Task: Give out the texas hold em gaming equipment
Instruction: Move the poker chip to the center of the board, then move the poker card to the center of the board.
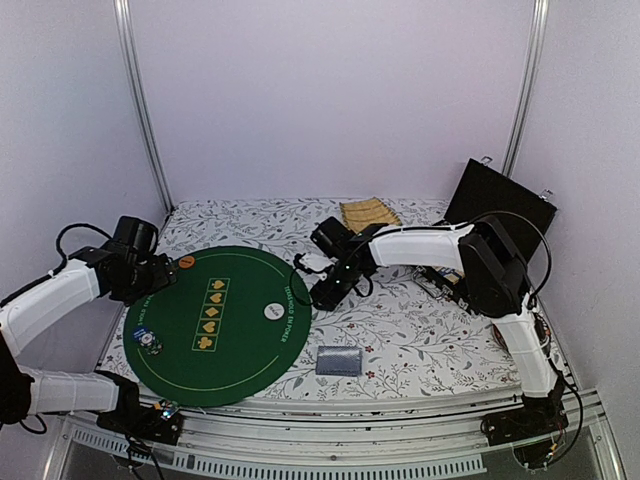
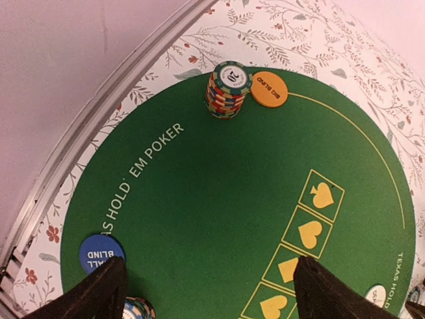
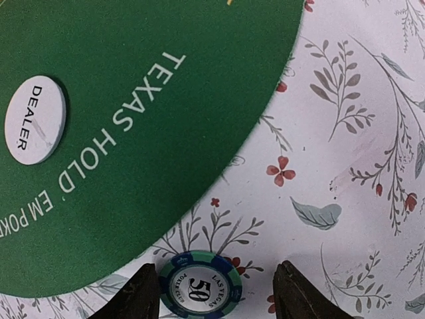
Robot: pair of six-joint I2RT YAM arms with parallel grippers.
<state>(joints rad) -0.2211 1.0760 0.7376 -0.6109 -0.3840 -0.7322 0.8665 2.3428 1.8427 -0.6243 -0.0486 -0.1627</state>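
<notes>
A green round poker mat (image 1: pixel 240 345) lies left of centre. My left gripper (image 2: pixel 209 292) hangs open over it with nothing between its fingers. Beyond it stand a chip stack (image 2: pixel 227 90) and an orange big-blind token (image 2: pixel 269 88); a blue small-blind token (image 2: pixel 101 254) and another chip stack (image 2: pixel 136 309) sit by the left finger. My right gripper (image 3: pixel 216 296) is low over the floral cloth just off the mat's right edge. A teal-and-blue 50 chip (image 3: pixel 199 288) lies flat between its fingers, against the left one, with a gap to the right one. The white dealer button (image 3: pixel 34 121) rests on the mat.
A grey-blue card deck (image 1: pixel 338 360) lies on the cloth near the front edge. A tan woven tray (image 1: pixel 368 213) sits at the back centre, and an open black case (image 1: pixel 500 205) stands at the back right. White walls close in the table.
</notes>
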